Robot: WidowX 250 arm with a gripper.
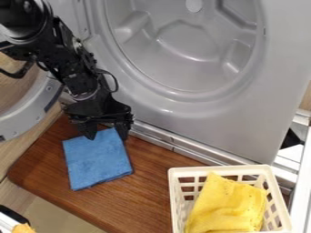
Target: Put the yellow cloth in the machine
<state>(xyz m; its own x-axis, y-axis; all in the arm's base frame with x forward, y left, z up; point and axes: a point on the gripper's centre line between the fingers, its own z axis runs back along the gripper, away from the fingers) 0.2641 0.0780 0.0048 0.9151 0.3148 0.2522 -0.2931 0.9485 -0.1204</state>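
The black gripper (107, 134) hangs at the left over the wooden board, its two fingers spread apart at the upper edge of a blue cloth. To its lower right, the yellow cloth (226, 205) lies bunched in a white plastic basket (175, 195). The grey machine (243, 123) stands behind the board, with its round opening (182, 54) facing the camera. A good distance separates the gripper from the yellow cloth.
A folded blue cloth (97, 159) lies on the wooden board (142, 198) just below the gripper. The machine's round door (30, 111) stands swung out at the left, beside the arm. An orange object (23, 228) shows at the bottom left corner.
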